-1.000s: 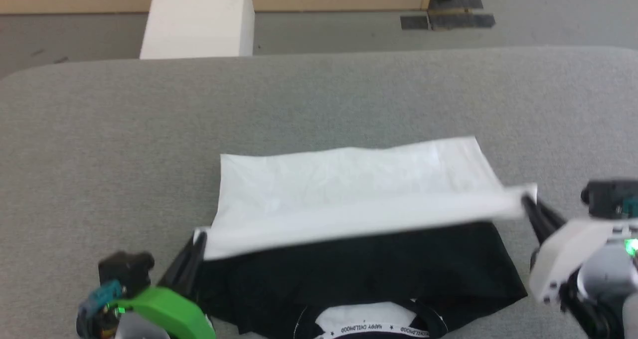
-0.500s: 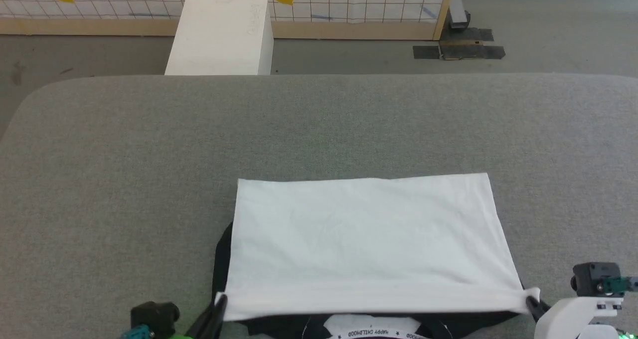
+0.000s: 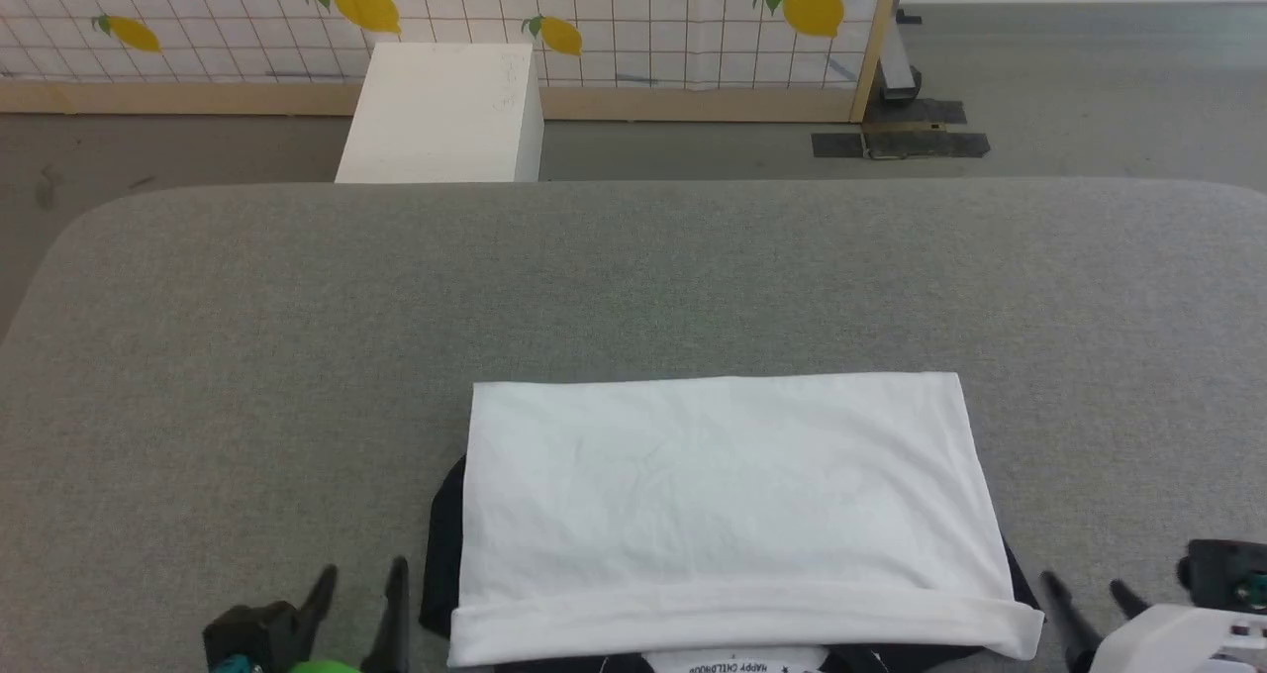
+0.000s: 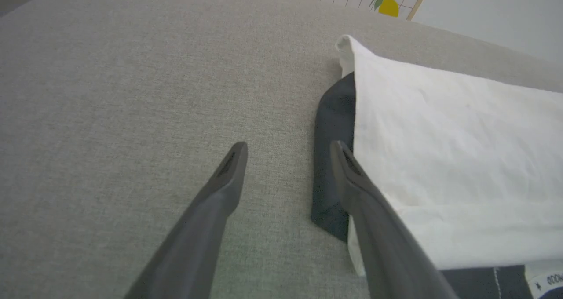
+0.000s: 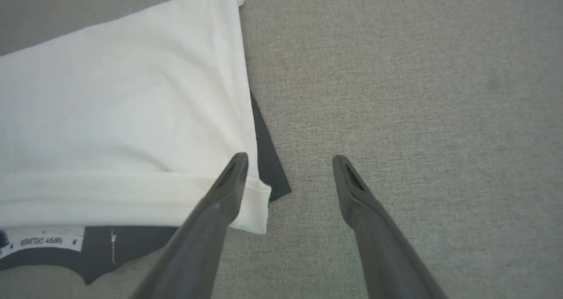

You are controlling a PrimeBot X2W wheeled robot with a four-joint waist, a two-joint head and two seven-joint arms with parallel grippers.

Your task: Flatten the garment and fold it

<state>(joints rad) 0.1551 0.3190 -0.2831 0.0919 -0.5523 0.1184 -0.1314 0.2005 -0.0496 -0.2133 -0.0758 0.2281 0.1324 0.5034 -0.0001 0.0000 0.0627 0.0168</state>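
Head view: the garment lies at 6 o'clock on the grey table, white body doubled over into a flat rectangle. Its near edge is rolled and black cloth peeks out at the 9 and 3 o'clock sides. Left end effector sits just off the near-left corner, right end effector just off the near-right corner. Both are spread and hold nothing.

Left wrist view: left end effector has its fingers apart over bare table. The black sleeve and white layer sit at 3 o'clock, beside the right-hand finger.

Right wrist view: right end effector is spread and empty. The white corner lies by the left-hand finger, and the collar label is at 8 o'clock.

Step, as judged: one fold is laid and let go. Next likely calls for re-pinching both layers at the side corners for a second fold. The rolled near edge may want smoothing first.
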